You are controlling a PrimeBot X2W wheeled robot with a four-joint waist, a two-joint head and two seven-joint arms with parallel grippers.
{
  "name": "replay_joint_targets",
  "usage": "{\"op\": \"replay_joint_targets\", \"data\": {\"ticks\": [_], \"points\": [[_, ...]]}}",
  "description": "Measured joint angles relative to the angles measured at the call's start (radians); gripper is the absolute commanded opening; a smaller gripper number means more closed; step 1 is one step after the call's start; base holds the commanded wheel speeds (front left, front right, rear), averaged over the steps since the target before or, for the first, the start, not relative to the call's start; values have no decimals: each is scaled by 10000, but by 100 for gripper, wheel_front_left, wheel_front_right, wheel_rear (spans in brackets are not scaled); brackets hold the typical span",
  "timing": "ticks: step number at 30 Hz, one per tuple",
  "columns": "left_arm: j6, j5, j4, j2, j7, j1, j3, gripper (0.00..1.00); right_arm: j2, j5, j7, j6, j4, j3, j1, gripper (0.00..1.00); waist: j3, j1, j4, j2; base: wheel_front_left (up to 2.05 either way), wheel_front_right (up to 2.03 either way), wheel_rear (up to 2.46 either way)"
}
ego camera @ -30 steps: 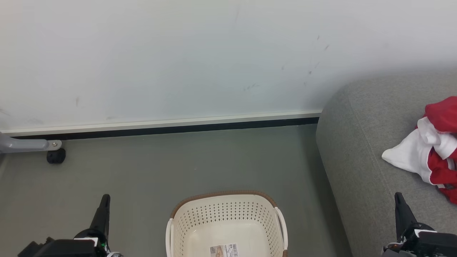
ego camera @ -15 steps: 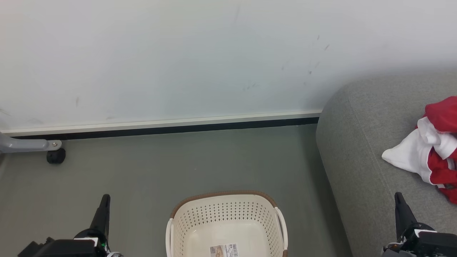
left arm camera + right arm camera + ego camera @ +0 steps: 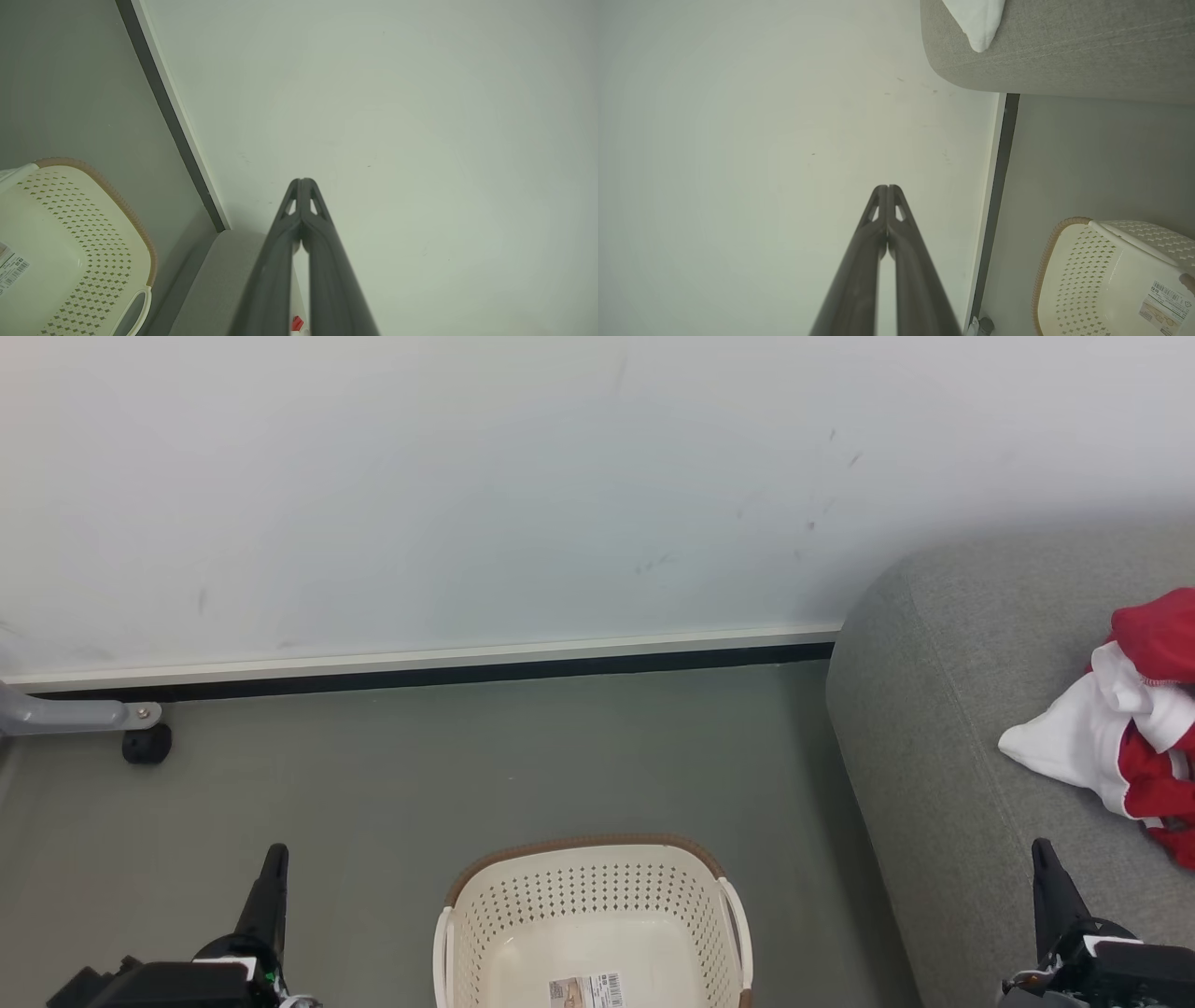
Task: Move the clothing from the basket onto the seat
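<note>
The cream basket with a brown rim stands on the floor at the bottom centre; inside it I see just a paper label on the bare bottom. It also shows as the basket and the basket. The clothing, red and white pieces in a heap, lies on the grey seat at the right edge. A white corner of the clothing rests on the seat. My left gripper is shut, empty, left of the basket. My right gripper is shut, empty, over the seat's front.
A white wall with a pale and black skirting runs across the back. A grey metal leg with a black caster stands at the far left by the wall. Grey floor lies between wall, basket and seat.
</note>
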Motion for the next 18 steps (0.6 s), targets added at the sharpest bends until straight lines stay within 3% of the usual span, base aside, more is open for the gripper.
{"op": "replay_joint_targets", "data": {"ticks": [18], "points": [[0,0,0,0,0,0,0,0,0,0,0,0,0,0,0,0,0,1,0,0,0,0,0]]}}
